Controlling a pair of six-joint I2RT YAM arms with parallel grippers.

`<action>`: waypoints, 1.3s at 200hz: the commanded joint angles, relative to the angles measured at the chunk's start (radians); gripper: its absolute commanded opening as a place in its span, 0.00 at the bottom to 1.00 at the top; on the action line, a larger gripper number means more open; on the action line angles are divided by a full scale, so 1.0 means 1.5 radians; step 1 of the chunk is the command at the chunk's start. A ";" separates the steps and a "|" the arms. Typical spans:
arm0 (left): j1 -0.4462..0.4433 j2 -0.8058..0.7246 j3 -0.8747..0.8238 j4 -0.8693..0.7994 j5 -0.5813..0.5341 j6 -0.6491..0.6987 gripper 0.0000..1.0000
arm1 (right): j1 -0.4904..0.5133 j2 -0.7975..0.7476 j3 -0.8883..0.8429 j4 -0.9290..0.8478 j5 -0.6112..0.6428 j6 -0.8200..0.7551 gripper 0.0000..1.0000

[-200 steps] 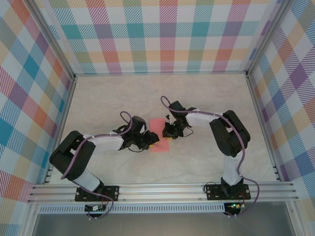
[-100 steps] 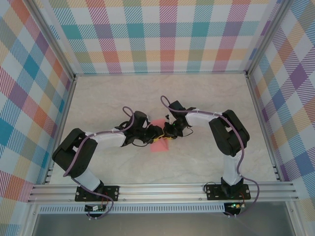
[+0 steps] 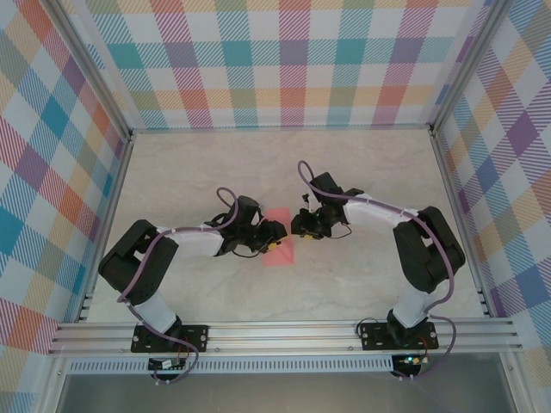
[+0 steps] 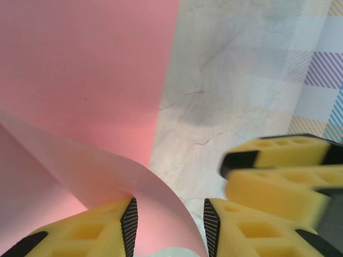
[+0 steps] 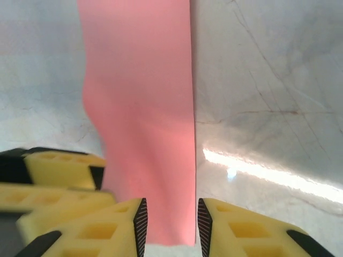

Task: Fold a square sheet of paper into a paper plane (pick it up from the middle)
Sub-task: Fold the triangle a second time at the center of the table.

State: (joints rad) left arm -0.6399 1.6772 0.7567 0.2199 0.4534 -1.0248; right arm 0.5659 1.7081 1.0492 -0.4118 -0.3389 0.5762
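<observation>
Top view: the square sheet of paper (image 3: 281, 251) is lying as a narrow strip mid-table (image 3: 370, 172). The left gripper (image 3: 274, 238) is covering its left edge, and the right gripper (image 3: 301, 228) is hovering just right of it.

Left wrist: a curled flap is rising between slightly parted jaws, unclamped, and the other arm's fingers are crowding in at right.

Right wrist: jaws are standing narrowly apart over the strip's near end, gripping nothing.
</observation>
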 commanded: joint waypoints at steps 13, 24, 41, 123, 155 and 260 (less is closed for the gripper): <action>-0.006 0.018 0.018 0.003 -0.009 0.003 0.44 | -0.003 -0.057 -0.063 0.043 0.009 -0.021 0.37; -0.006 0.021 0.019 0.005 -0.011 0.000 0.46 | -0.004 -0.066 -0.079 0.058 0.004 -0.030 0.38; -0.006 0.027 0.023 0.007 -0.012 0.000 0.46 | -0.004 -0.067 -0.095 0.079 -0.016 -0.043 0.40; -0.006 0.029 0.025 0.006 -0.018 -0.005 0.51 | -0.003 -0.016 -0.092 0.133 -0.095 -0.058 0.45; -0.006 0.028 0.027 0.004 -0.020 -0.005 0.56 | -0.003 0.005 -0.085 0.141 -0.099 -0.060 0.45; -0.006 -0.017 0.016 -0.037 -0.040 0.001 0.31 | -0.003 0.038 -0.050 0.146 -0.113 -0.039 0.34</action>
State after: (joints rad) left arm -0.6403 1.6932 0.7715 0.1852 0.4011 -1.0294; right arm 0.5579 1.7416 0.9382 -0.2165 -0.4740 0.5144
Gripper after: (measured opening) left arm 0.325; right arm 0.338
